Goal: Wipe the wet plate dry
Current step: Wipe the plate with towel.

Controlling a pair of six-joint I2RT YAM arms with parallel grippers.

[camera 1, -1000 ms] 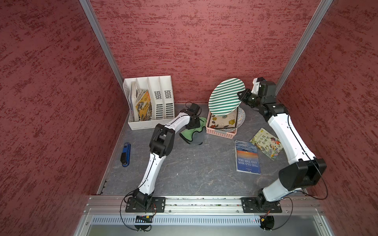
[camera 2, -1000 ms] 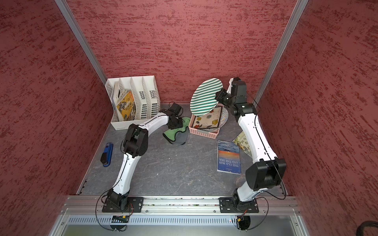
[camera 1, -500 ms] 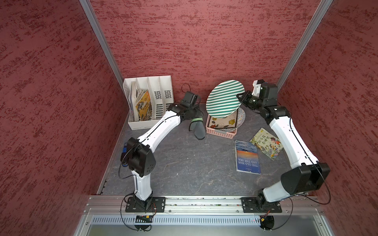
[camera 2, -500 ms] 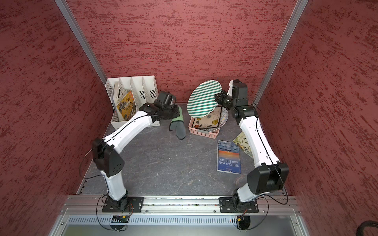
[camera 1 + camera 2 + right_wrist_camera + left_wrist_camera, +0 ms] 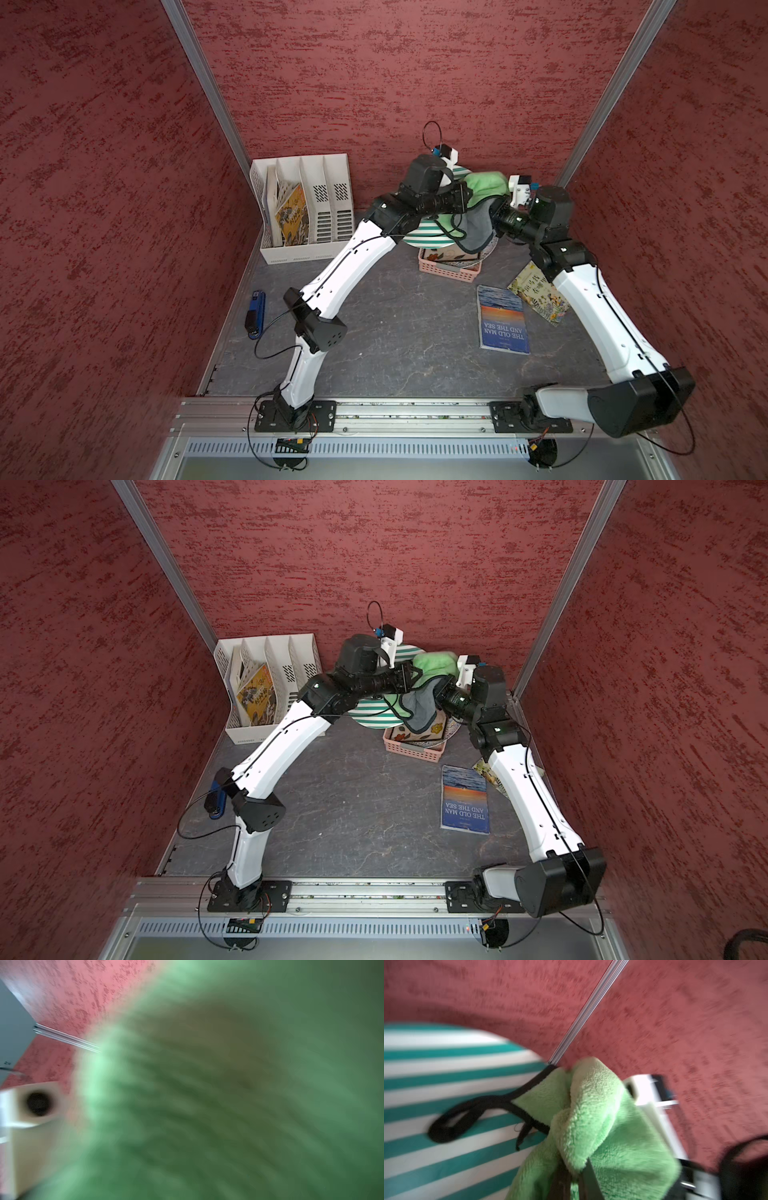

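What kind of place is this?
Probably a robot test booth, not a real kitchen: red textured wall panels in aluminium framing, two white arms bolted to a metal rail, and props like a white plastic file organiser.

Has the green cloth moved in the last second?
Yes: the cloth went from the table left of the pink basket up into the air in front of the striped plate above it.
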